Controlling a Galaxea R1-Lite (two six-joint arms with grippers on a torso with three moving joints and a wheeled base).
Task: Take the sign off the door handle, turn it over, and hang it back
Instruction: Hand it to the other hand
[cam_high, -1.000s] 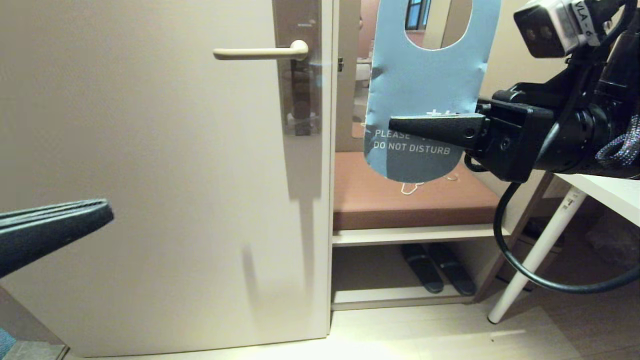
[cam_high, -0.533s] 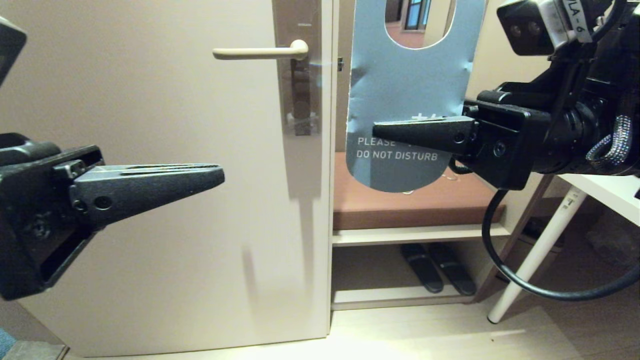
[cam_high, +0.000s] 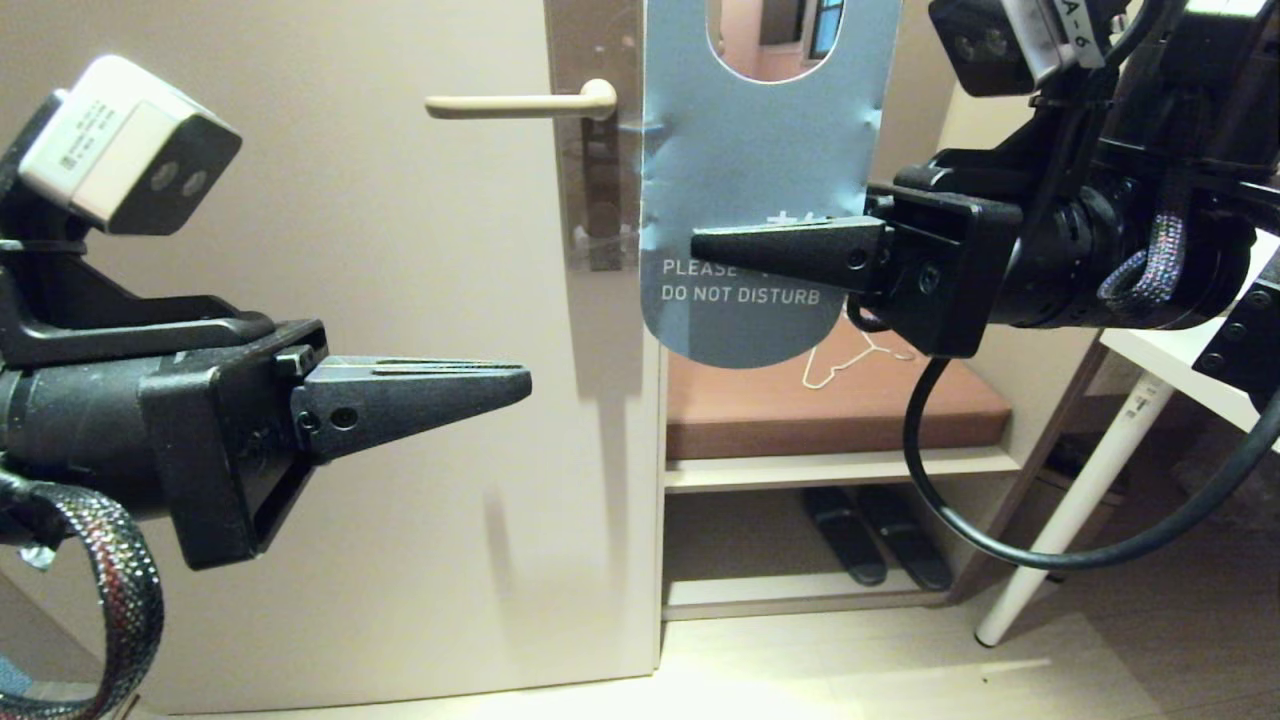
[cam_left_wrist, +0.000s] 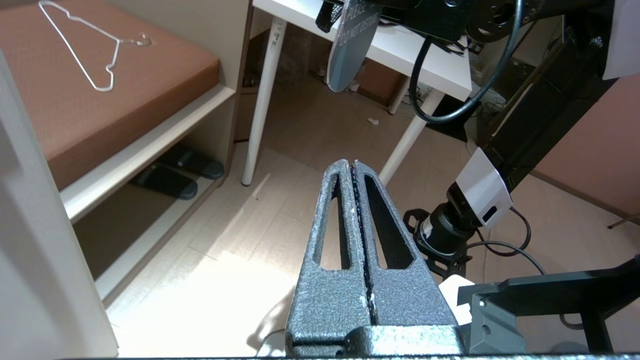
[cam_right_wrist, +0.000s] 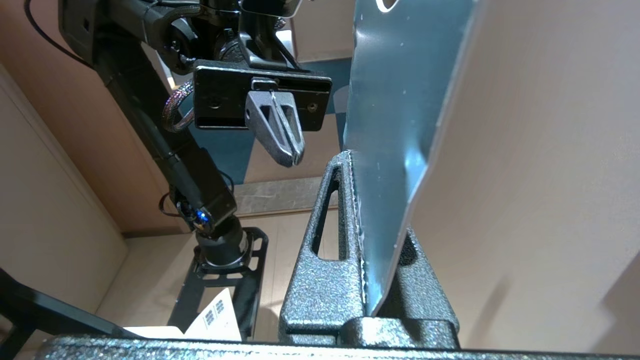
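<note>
I have the sign (cam_high: 755, 190) off the door handle (cam_high: 520, 103), clamped upright in my right gripper (cam_high: 700, 245) just right of it, blue face toward me, left gripper (cam_high: 520, 380) pinched empty, so flipping and rehanging remain.

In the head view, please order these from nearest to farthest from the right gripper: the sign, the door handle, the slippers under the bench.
1. The sign: held in the right gripper itself.
2. The door handle: on the door, beyond the sign.
3. The slippers: low down, under the bench, deeper in the scene.
</note>
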